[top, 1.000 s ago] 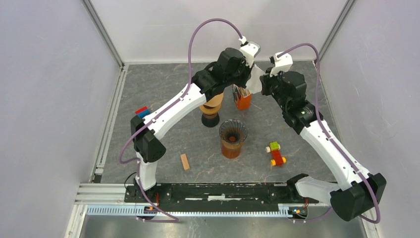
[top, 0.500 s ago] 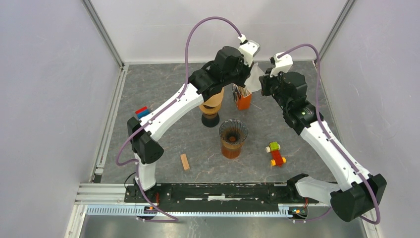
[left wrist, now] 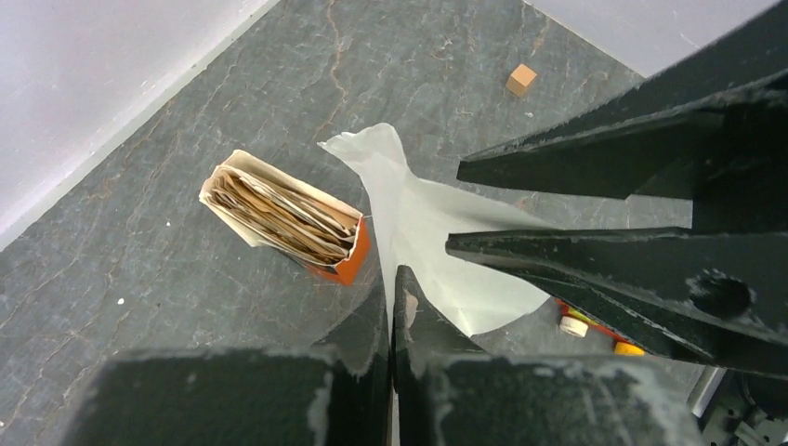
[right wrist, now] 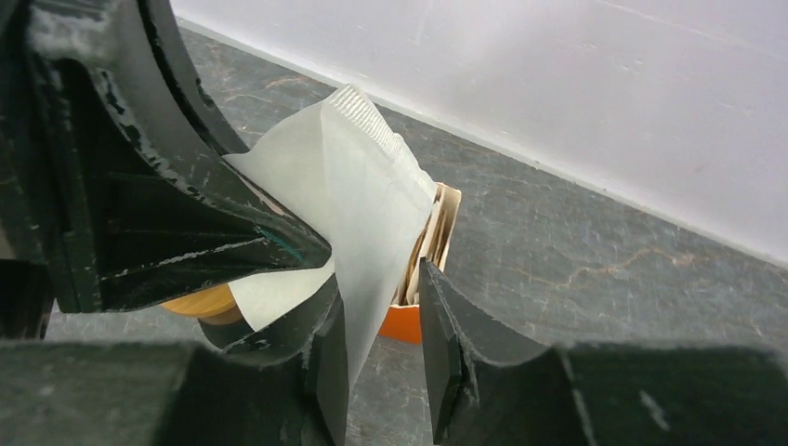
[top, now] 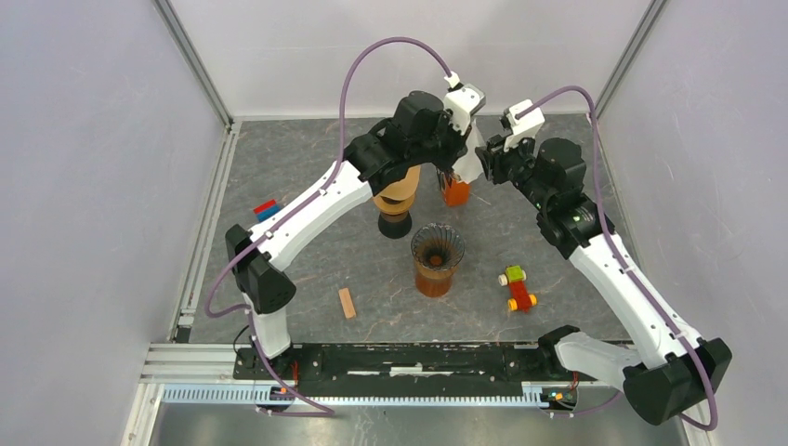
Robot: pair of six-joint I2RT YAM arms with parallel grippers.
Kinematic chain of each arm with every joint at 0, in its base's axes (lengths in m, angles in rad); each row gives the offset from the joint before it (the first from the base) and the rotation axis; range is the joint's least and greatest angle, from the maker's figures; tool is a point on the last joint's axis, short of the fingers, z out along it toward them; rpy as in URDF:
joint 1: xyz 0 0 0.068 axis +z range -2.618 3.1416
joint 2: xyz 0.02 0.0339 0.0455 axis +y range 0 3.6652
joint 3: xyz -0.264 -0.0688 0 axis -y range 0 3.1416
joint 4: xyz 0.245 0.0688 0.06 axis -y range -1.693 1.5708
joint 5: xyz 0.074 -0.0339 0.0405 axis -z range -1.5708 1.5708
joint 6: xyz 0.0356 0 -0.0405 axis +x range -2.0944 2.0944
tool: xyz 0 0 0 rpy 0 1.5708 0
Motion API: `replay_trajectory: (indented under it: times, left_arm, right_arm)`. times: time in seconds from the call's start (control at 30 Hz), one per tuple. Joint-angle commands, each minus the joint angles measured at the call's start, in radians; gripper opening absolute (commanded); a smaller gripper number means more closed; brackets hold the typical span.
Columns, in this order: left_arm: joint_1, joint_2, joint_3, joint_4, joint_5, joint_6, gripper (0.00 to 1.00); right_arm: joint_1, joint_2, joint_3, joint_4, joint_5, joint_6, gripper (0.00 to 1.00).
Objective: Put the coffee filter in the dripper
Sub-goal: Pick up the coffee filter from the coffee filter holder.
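One coffee filter (left wrist: pixel 418 214) is out of the orange box (left wrist: pixel 288 218) of spares and held in the air close to the far edge of the table (top: pixel 307 186), just above that box. The left gripper (left wrist: pixel 392 283) has its jaws pressed together on the paper's lower edge, as far as the narrow slit in its own wrist view lets me tell. The right gripper (right wrist: pixel 381 297) has its jaws apart, with a flap of the filter hanging between them unclamped. The dripper (top: pixel 437 246) stands on a glass jug (top: pixel 434 279) near the middle of the table, with nothing in it. So the picking looks done; carrying the filter over, opening it out and seating it in the cone are left.
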Motion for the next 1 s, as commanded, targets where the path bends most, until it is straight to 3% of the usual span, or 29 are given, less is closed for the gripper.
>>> replay_trajectory:
  times: [0.0, 0.23, 0.73, 0.97]
  left_arm:
    - [-0.004, -0.076, -0.028, 0.022, 0.033, 0.064, 0.02]
    - [-0.004, -0.105, -0.064, 0.031, 0.08, 0.093, 0.02]
    - [-0.005, -0.184, -0.143, 0.044, 0.204, 0.206, 0.02]
    - [-0.005, -0.201, -0.146, 0.0, 0.274, 0.277, 0.02]
  right_arm:
    - [-0.007, -0.029, 0.051, 0.021, -0.107, -0.087, 0.4]
    - [-0.007, -0.047, 0.1, -0.037, -0.148, -0.196, 0.6]
    - [-0.009, -0.075, 0.119, -0.082, -0.145, -0.274, 0.6]
    - [-0.009, -0.09, 0.12, -0.103, -0.255, -0.322, 0.62]
